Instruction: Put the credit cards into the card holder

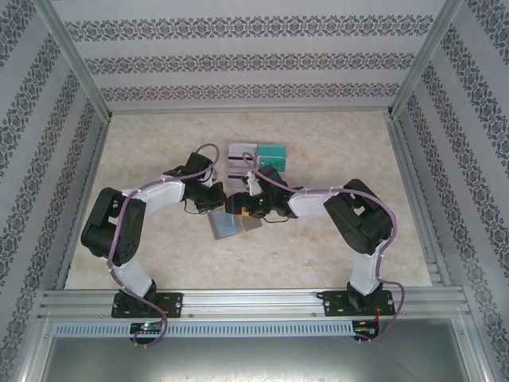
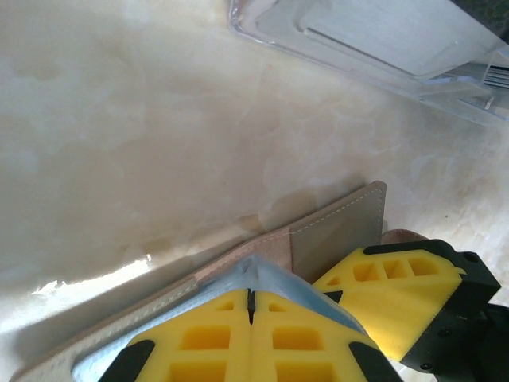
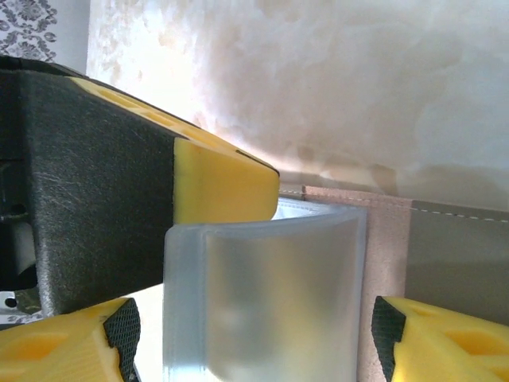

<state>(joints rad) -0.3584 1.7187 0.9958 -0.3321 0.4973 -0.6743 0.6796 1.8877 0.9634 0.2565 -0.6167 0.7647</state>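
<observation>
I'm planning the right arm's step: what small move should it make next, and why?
Probably close the right gripper on the card holder's raised inner flap, to take it over from the left gripper. Its jaws stand open with no card between them, only part of the holder, while the left gripper pinches the holder's inner flap.

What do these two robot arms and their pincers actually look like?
The left arm and right arm are built of chunky black joints linked by white shells, each with a purple cable running along it. The left gripper and right gripper have blocky yellow fingers with rectangular hollows, on black mounts.
</observation>
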